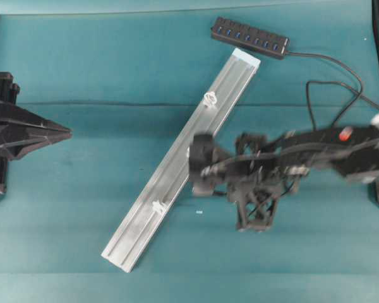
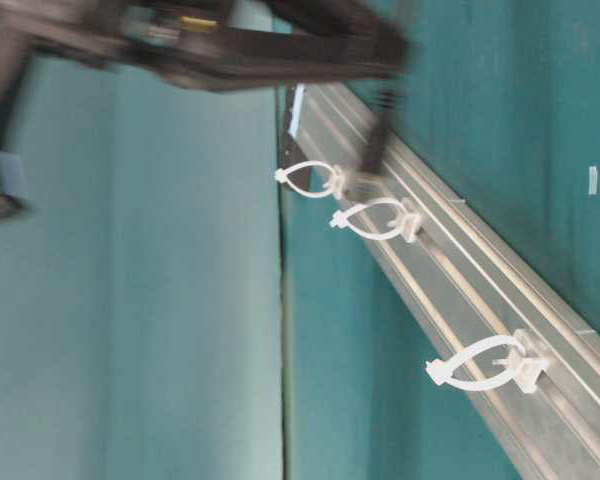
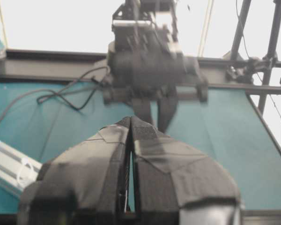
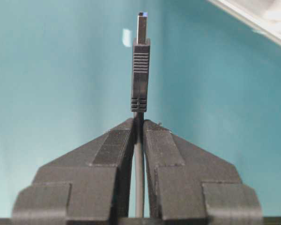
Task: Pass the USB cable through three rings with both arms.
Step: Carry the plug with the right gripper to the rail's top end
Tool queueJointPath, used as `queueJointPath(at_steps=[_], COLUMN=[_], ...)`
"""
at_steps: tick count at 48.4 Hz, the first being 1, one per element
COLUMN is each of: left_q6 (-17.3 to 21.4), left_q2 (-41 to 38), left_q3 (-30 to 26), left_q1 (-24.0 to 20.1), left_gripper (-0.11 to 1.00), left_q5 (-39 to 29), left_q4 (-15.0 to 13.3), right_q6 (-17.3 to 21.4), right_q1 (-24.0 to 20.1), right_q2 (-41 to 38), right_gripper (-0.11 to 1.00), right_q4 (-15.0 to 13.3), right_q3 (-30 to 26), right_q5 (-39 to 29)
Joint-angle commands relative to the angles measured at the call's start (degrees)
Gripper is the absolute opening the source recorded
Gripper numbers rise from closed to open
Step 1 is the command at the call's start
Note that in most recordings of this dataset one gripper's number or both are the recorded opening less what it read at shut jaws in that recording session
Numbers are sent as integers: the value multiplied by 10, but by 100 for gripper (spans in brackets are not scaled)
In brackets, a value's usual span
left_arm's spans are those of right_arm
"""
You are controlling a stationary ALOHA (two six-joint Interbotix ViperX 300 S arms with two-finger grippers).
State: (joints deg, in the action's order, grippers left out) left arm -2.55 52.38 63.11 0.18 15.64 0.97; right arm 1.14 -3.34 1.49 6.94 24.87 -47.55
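So here's what we've got. The right gripper [image 4: 138, 125] is clenched on the USB cable [image 4: 140, 70], pinching the cord just behind the plug, and the plug sticks straight out past the fingertips with its metal end bare. We can see that nice and sharp in the right wrist view. From overhead the right arm [image 1: 316, 148] reaches in from the right side, pretty blurred, and its front end sits right by the middle of the aluminium rail [image 1: 177, 170]. The rest of the cord loops back along the far right of the table to the black hub [image 1: 249, 38], which lies at the far edge just past the rail's far end.

The rail lies diagonally on the teal table [image 1: 82, 202], near-left to far-right. On it we count the three rings [image 2: 375, 218], small white loop clips standing up off the rail. In the overhead view the middle one is mostly hidden under the right arm. The plug isn't inside any ring.

The left gripper [image 1: 66, 132] is over at the left edge, well apart from the rail, fingers clamped together on nothing. In its wrist view the two taped fingers [image 3: 93, 164] meet with only a thin slit between them.
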Motion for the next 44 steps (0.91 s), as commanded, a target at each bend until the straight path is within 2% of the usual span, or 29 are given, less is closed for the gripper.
queueJointPath(at_steps=[1, 10, 20, 31, 38, 44], left_q6=[-1, -1, -1, -12, -31, -40], left_q2=[-2, -2, -2, -2, -4, -12], left_q3=[-13, -16, -18, -26, -27, -28], left_q1=[-1, -1, 0, 7, 7, 7], left_gripper=[0, 0, 0, 0, 0, 0], left_q5=[3, 3, 3, 3, 3, 3], left_q4=[0, 1, 1, 1, 1, 1], right_q6=[-44, -150, -249, -397, -486, -542], right_q1=[21, 86, 166, 243, 278, 310], right_q2=[28, 55, 57, 57, 57, 54], right_gripper=[12, 12, 12, 12, 12, 12], right_q4=[19, 64, 69, 57, 33, 11], right_q3=[-21, -69, -101, -111, -107, -103], right_q5=[-56, -192, -253, -262, -238, -204])
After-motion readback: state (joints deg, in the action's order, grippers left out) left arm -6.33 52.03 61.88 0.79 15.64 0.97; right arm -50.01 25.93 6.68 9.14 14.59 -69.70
